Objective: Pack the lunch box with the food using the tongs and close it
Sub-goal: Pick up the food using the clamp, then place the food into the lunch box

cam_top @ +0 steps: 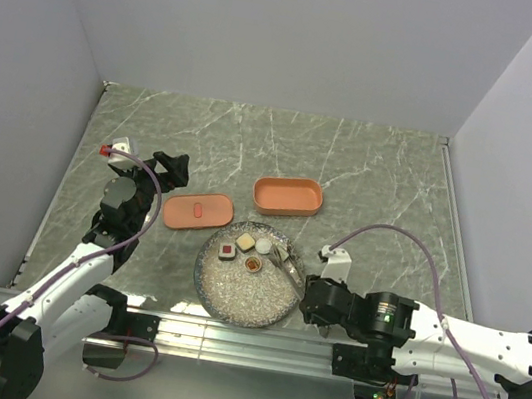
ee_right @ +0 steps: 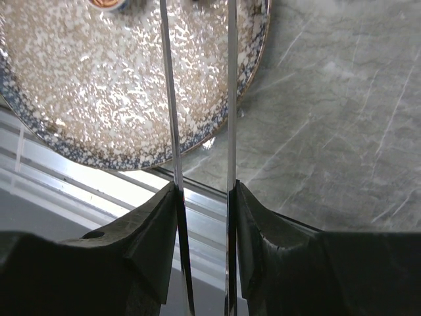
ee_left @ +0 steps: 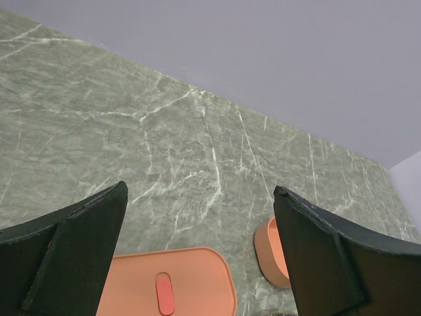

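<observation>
The right claw (ee_right: 204, 191) grips the tongs (ee_right: 231, 99). One finger presses on each thin arm, so a squeeze can pinch the tips together. In the top view the tongs reach up over the plate (cam_top: 230, 300) in the middle. Their tips are near the food (cam_top: 227, 251), so they are in the right spot to pick up a piece.

The food sits in a little bunch on the upper part of the plate. I see none in the box (cam_top: 288, 196) yet. The box sits open just above the plate, so each piece has only a short trip. The lid (cam_top: 198, 212) lies flat on the worktop (cam_top: 381, 177) left of the box, out of the way until the end.

The left claw (cam_top: 170, 166) is wide open and holds nothing. It hangs by the lid, most likely so it can put the lid on later.
</observation>
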`<control>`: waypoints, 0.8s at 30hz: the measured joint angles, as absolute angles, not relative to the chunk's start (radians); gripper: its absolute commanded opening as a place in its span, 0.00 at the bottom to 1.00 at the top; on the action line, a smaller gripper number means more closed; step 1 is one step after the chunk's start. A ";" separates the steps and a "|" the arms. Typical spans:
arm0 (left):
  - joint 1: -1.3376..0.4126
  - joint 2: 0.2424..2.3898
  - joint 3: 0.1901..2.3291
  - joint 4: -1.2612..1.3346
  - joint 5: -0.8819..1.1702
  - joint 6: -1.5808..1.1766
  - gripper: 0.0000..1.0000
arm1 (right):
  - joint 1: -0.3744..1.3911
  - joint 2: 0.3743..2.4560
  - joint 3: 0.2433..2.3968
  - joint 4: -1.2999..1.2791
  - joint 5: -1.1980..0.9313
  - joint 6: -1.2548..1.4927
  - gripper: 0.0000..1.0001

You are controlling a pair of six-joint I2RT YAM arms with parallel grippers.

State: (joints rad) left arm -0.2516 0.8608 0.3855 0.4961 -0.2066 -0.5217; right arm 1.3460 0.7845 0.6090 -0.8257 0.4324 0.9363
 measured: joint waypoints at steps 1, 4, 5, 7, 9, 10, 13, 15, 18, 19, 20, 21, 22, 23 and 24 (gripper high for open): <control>-0.252 0.861 0.385 0.496 -0.207 -0.522 1.00 | 1.346 0.785 0.616 -0.828 0.440 0.936 0.25; -0.252 0.861 0.385 0.496 -0.207 -0.522 1.00 | 1.346 0.788 0.642 -0.838 0.474 0.934 0.25; -0.252 0.861 0.385 0.496 -0.207 -0.522 0.99 | 1.346 0.790 0.651 -0.846 0.489 0.934 0.25; -0.252 0.861 0.385 0.496 -0.207 -0.522 0.99 | 1.346 0.795 0.669 -0.857 0.512 0.934 0.25; -0.252 0.861 0.385 0.496 -0.207 -0.522 0.99 | 1.346 0.801 0.683 -0.861 0.534 0.933 0.25; -0.252 0.861 0.385 0.496 -0.207 -0.522 0.99 | 1.346 0.804 0.692 -0.863 0.544 0.930 0.25; -0.252 0.861 0.385 0.496 -0.207 -0.522 0.99 | 1.345 0.820 0.717 -0.870 0.570 0.922 0.25; -0.252 0.861 0.385 0.496 -0.207 -0.522 1.00 | 1.339 0.832 0.734 -0.872 0.590 0.913 0.26; -0.252 0.861 0.385 0.496 -0.207 -0.522 0.99 | 1.316 0.853 0.766 -0.870 0.611 0.879 0.26; -0.252 0.861 0.386 0.496 -0.207 -0.522 0.99 | 1.304 0.860 0.775 -0.867 0.616 0.868 0.27; -0.252 0.861 0.385 0.496 -0.207 -0.522 0.99 | 1.288 0.868 0.786 -0.862 0.619 0.853 0.27; -0.252 0.861 0.386 0.496 -0.207 -0.522 0.99 | 1.271 0.875 0.793 -0.854 0.620 0.836 0.27; -0.252 0.861 0.385 0.496 -0.207 -0.522 0.99 | 1.253 0.884 0.801 -0.844 0.620 0.814 0.27; -0.252 0.861 0.385 0.496 -0.207 -0.522 0.99 | 1.233 0.895 0.806 -0.829 0.620 0.792 0.27; -0.252 0.861 0.385 0.496 -0.207 -0.522 0.99 | 1.210 0.907 0.812 -0.813 0.616 0.771 0.27</control>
